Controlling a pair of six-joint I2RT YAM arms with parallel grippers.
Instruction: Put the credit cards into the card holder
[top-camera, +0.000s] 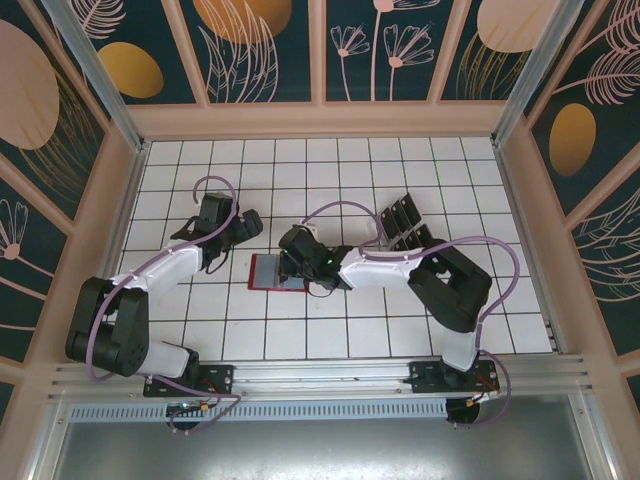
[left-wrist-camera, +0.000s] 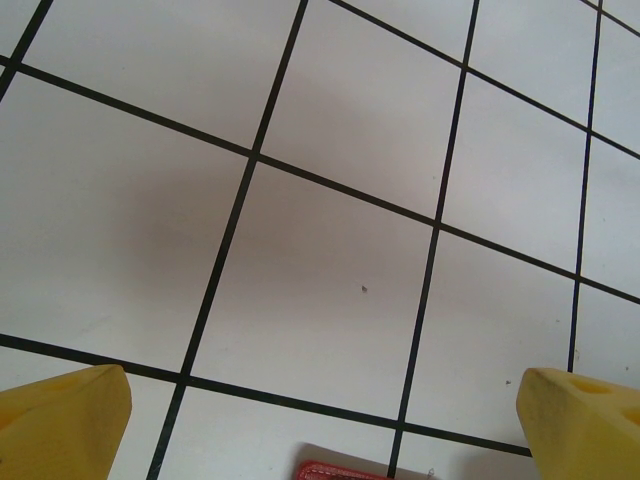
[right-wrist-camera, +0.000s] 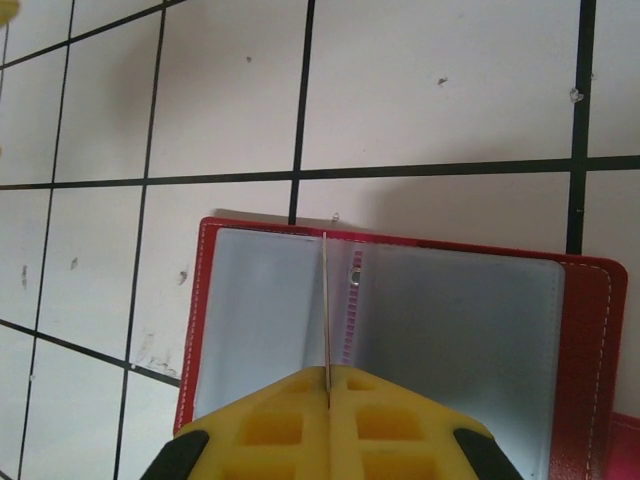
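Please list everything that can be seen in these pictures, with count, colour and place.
card holder: one, red, lying open on the table.
credit cards: several, dark, in a row right of the holder; exact count unclear.
thin sheet: one, pale edge, edge-on over the holder; card or sleeve unclear.
table: one, white tiles, black lines.
left fingers: two, yellow, open over bare tiles.
right fingers: two, yellow, shut on the thin sheet.

Top view: right claw (top-camera: 293, 268) hides the holder's (top-camera: 265, 272) right part; cards (top-camera: 405, 222) too small to count. Left wrist: holder (left-wrist-camera: 340, 471) cut off at bottom edge. Right wrist: holder's (right-wrist-camera: 260, 300) lower part behind fingers (right-wrist-camera: 270, 428); thin edge-on item (right-wrist-camera: 326, 300) between them unidentifiable.
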